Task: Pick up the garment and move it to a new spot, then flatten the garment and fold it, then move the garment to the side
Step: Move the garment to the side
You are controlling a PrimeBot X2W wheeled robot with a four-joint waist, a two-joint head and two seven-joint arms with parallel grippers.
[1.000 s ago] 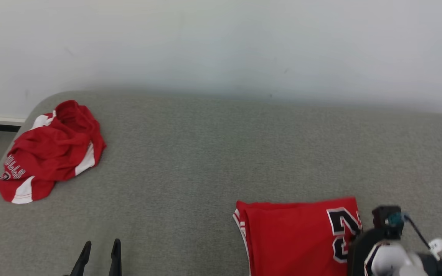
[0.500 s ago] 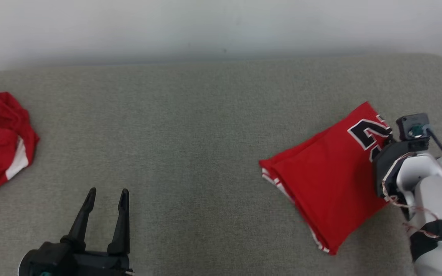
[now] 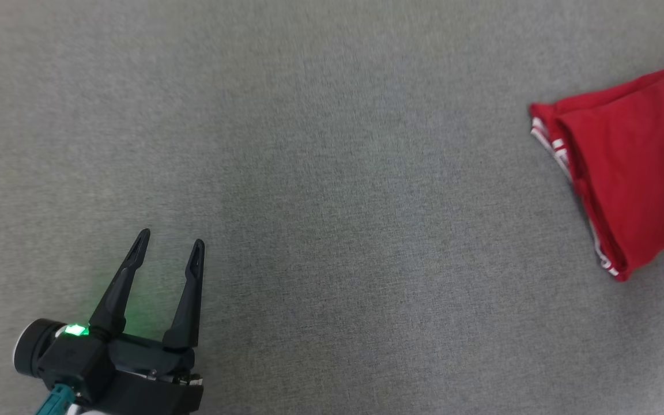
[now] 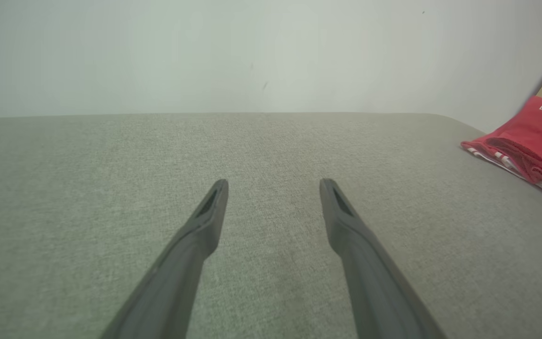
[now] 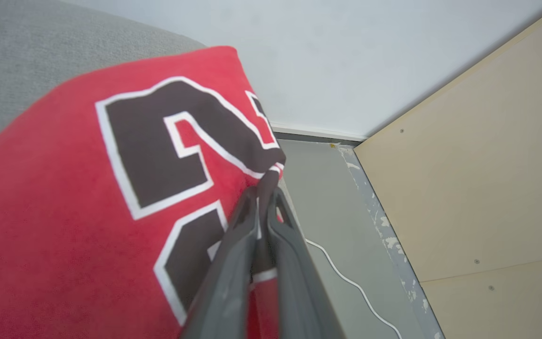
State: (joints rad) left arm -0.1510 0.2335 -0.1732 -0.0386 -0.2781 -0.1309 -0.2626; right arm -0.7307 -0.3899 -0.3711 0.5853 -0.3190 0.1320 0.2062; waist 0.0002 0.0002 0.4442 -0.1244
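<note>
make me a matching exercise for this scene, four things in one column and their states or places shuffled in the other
Things:
1 left gripper
2 right gripper
3 garment
4 cable

States:
a white, lying on the floor
b open, nothing between its fingers
c red, folded, with a black number
d shut on an edge of cloth

Pairs: 1-b, 2-d, 3-c, 4-a

Garment (image 3: 632, 161) far right, left pincer (image 3: 171, 237) lower left
</note>
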